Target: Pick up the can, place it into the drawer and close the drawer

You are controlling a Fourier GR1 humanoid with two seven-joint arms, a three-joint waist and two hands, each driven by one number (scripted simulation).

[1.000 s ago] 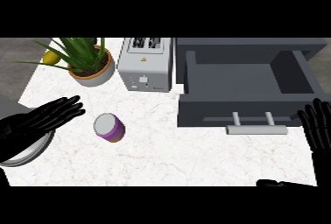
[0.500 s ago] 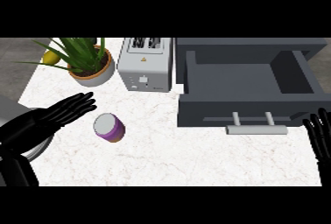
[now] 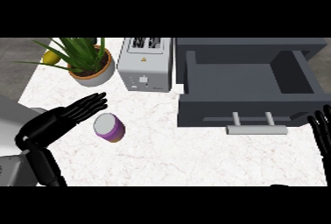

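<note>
A white marble counter (image 3: pixel 194 153) fills the head view, with a dark grey floor showing past its upper-left edge. A purple can (image 3: pixel 109 127) with a pale lid stands upright on the counter's left part, well apart from the open grey drawer (image 3: pixel 249 83) at upper right, whose handle (image 3: pixel 256 128) juts toward the near edge. The left hand (image 3: pixel 61 122) lies just beside the can on its left, fingers straight and spread, fingertips near the lid but whether touching cannot be told. The right hand (image 3: pixel 321 131) rests at the right edge, fingers straight. A silver toaster (image 3: pixel 147 63) stands beside a potted plant (image 3: pixel 84 59); a yellow fruit (image 3: pixel 51 57) peeks from behind its leaves.
</note>
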